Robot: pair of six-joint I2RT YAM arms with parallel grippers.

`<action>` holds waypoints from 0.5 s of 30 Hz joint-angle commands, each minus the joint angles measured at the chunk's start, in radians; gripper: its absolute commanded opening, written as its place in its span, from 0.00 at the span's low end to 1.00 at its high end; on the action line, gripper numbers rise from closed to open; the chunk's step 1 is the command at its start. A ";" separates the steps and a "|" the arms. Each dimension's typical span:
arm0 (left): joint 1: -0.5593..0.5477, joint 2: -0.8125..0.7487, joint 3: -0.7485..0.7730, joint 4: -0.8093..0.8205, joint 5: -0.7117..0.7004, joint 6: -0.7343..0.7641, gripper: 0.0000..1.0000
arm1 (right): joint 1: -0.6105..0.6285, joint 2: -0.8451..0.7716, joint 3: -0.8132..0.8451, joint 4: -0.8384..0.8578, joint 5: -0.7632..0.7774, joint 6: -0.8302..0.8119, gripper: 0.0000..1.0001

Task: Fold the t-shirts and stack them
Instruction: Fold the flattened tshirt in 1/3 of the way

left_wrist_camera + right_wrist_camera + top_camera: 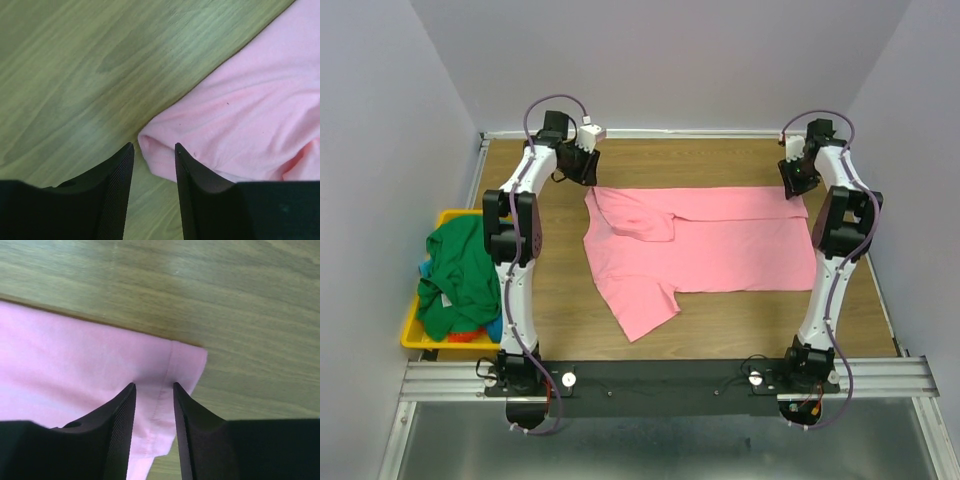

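The soft pink cotton t-shirt lies lengthwise from left hand to right hand; both hang released, one corner directly beneath each.

light: bright, even | shadows: faint | focus: wrist views slightly soft
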 commanded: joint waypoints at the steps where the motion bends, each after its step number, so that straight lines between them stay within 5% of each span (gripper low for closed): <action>1: -0.032 -0.137 -0.018 -0.029 0.067 0.067 0.47 | 0.016 -0.107 -0.040 0.016 -0.088 0.021 0.44; 6: -0.118 -0.315 -0.249 -0.002 0.107 0.102 0.47 | 0.017 -0.246 -0.177 0.013 -0.099 -0.005 0.43; 15: -0.271 -0.341 -0.426 0.002 0.023 0.116 0.50 | 0.019 -0.320 -0.306 -0.003 -0.081 -0.037 0.38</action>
